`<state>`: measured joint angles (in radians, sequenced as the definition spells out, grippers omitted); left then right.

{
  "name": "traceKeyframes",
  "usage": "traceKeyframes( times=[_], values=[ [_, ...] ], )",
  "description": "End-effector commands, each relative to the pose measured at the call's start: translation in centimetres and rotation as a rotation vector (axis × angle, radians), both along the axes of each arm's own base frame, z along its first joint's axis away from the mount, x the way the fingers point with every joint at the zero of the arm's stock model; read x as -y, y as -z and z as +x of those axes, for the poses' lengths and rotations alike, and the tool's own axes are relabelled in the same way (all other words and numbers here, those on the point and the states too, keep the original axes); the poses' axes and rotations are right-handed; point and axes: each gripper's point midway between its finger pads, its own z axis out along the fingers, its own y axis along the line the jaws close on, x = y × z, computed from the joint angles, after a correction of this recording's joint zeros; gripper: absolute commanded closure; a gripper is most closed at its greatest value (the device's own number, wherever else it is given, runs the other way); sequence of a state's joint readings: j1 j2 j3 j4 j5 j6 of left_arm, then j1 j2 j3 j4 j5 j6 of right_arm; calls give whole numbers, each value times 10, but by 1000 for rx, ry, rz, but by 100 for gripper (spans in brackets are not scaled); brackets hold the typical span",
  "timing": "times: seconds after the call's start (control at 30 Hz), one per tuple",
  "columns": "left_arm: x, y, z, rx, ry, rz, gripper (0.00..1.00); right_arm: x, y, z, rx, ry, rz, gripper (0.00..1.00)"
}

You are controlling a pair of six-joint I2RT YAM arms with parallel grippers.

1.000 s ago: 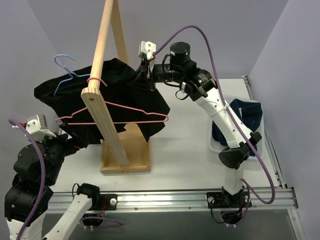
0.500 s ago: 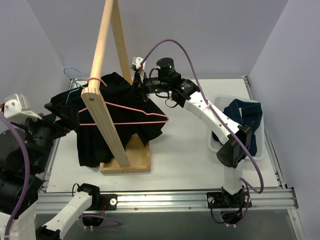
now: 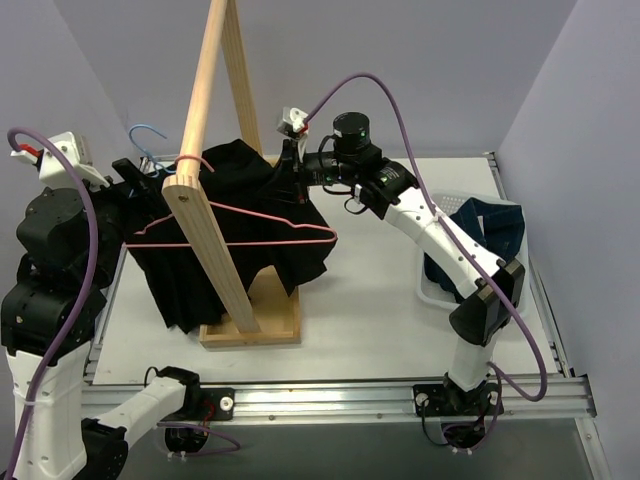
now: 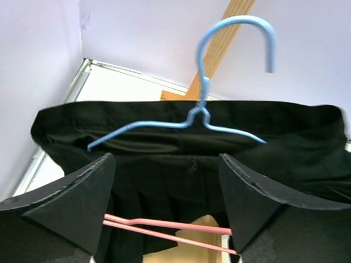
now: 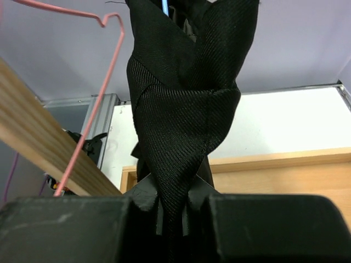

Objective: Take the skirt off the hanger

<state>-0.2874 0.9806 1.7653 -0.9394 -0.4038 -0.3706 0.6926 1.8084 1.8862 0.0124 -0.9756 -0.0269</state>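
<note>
The black skirt hangs on a blue hanger beside the wooden rack. My right gripper is shut on the skirt's right edge, and the cloth bunches up between its fingers. My left gripper is open at the skirt's left side, level with the waistband. In the left wrist view the blue hanger sits in the waistband, straight ahead of the open gripper. It touches nothing.
A pink wire hanger hangs empty from the slanted wooden post, in front of the skirt and below my left gripper. The rack's wooden base is underneath. A white basket holding blue cloth stands at the right.
My left arm has risen from low at the left to waistband height by the blue hanger. My right gripper has stayed shut on the skirt, shifting slightly. The skirt now hangs narrower.
</note>
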Motion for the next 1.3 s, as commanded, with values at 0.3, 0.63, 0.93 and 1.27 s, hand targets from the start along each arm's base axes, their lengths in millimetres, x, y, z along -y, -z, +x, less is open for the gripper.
traceKeyframes(
  times=[0.3,0.63,0.93,1.27],
  values=[
    [0,-21,-6,99,14,-13,23,25,-50,-44,111,-141,88,100],
    [13,-13,-4,87,71,-67,30,25,-47,-55,100,-181,86,100],
    [26,-9,11,86,104,-109,30,28,-40,-69,72,-246,62,100],
    [39,-6,23,88,149,-132,84,30,-41,-74,75,-266,54,100]
  ],
)
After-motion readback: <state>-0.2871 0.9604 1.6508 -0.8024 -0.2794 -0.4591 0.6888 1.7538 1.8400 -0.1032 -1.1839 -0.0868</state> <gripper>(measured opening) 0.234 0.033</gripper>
